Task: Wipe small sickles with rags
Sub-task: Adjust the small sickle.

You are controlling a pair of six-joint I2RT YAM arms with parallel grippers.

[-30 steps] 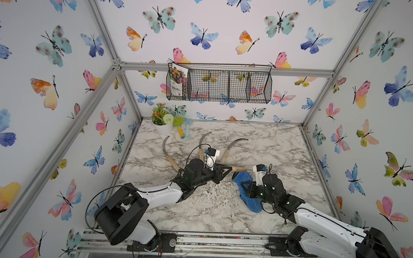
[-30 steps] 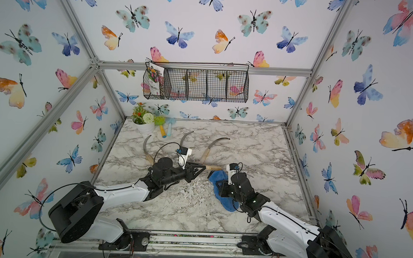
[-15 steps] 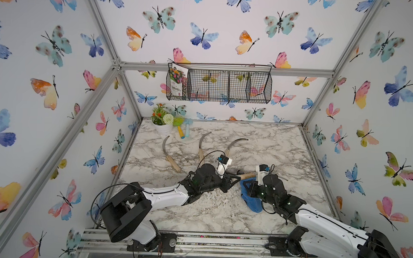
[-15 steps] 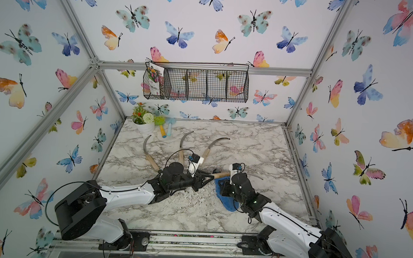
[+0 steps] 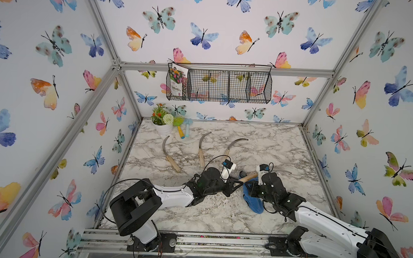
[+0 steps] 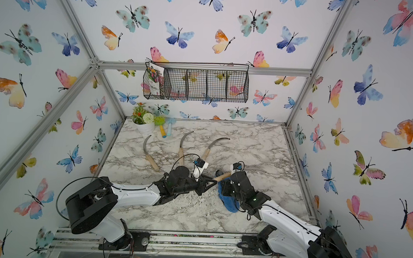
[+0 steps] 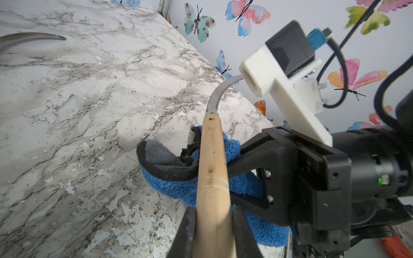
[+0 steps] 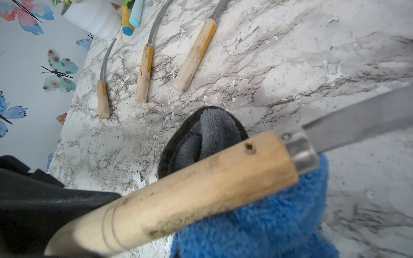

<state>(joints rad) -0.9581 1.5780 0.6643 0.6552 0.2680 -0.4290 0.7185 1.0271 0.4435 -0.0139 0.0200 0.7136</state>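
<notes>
With the left gripper (image 5: pixel 237 182) clenched on the wooden handle butt of the sickle (image 8: pixel 178 196), and the right gripper (image 5: pixel 252 189) clamped shut on the blue rag (image 8: pixel 257 227) beneath it, right of centre on the table (image 5: pixel 271 149), blade twist or slippage under wiping pressure is judged possible.

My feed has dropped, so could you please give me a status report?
Left gripper shut on sickle handle. Right gripper shut on blue rag, touching that handle. Nothing seen in the way.
</notes>
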